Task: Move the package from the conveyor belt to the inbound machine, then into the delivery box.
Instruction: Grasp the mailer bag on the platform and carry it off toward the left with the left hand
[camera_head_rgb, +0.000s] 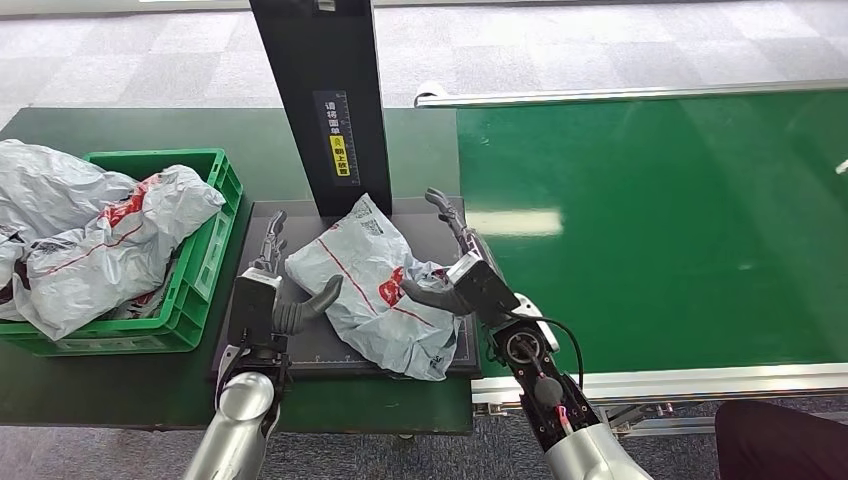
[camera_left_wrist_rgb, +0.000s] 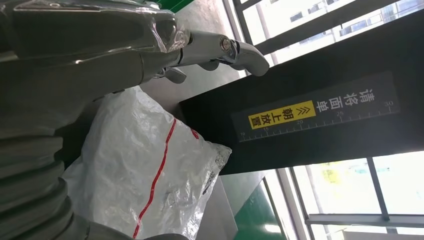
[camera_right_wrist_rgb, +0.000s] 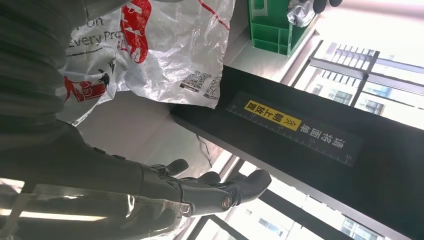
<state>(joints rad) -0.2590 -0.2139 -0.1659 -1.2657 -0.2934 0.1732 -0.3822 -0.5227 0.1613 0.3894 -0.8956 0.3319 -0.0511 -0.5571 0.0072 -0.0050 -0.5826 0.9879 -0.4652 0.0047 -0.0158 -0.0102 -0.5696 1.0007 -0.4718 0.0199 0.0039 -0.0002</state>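
A grey plastic package (camera_head_rgb: 372, 287) with red print lies crumpled on the dark platform (camera_head_rgb: 262, 222) of the inbound machine, at the foot of its black post (camera_head_rgb: 320, 100). My left hand (camera_head_rgb: 272, 295) stands at the package's left side, fingers stretched forward and thumb reaching to the bag's edge. On the right side is my right hand (camera_head_rgb: 462, 272), fingers also straight, with its thumb lying on the bag. Neither hand grips it. The left wrist view shows the package (camera_left_wrist_rgb: 150, 170) beside extended fingers (camera_left_wrist_rgb: 220, 50). In the right wrist view the package (camera_right_wrist_rgb: 165, 45) lies apart from the straight fingers (camera_right_wrist_rgb: 220, 192).
A green crate (camera_head_rgb: 215, 200) heaped with similar grey bags stands left of the platform. The green conveyor belt (camera_head_rgb: 650, 220) runs to the right, with a metal rail (camera_head_rgb: 660, 382) along its near edge. A dark shape (camera_head_rgb: 780, 440) sits at the bottom right corner.
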